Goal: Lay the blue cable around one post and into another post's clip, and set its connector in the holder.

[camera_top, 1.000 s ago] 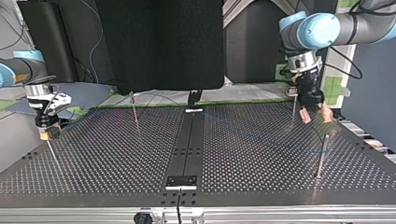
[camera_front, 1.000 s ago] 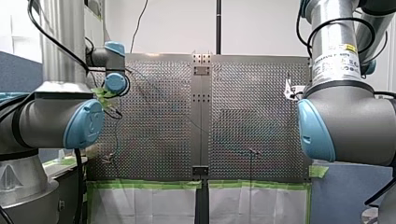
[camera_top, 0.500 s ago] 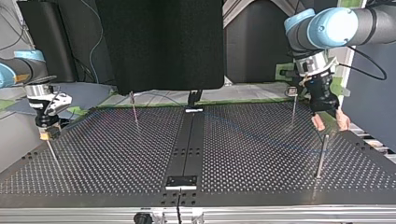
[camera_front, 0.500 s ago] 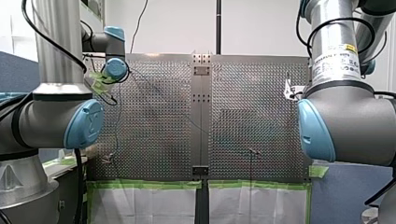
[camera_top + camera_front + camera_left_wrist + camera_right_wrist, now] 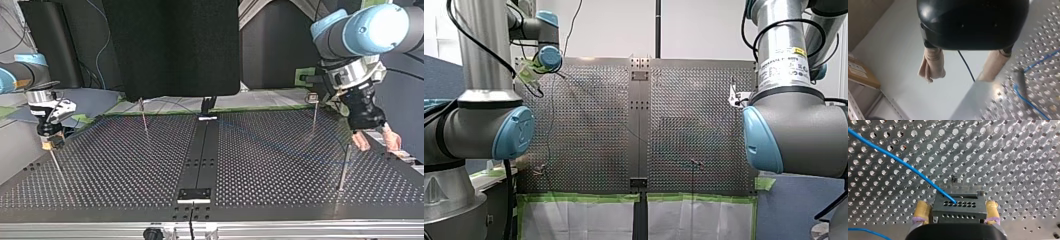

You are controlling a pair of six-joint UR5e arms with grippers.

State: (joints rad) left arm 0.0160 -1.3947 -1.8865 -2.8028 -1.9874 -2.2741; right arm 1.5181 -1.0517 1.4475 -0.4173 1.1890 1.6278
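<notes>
The blue cable (image 5: 910,170) is thin and bright, and runs slantwise over the perforated table (image 5: 1010,157) into the holed top face of a dark grey block connector (image 5: 959,206). My right gripper (image 5: 956,211) clamps that connector between its yellow pads, close above the table, with bare holes all round. My left gripper (image 5: 376,144) hangs over the table's side edge, tilted outward, its beige pads spread wide on nothing, just beside a thin post (image 5: 344,167)

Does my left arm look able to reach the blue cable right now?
Probably yes: my left gripper hangs open and empty, and the blue cable lies uncovered by the post beside it.
</notes>
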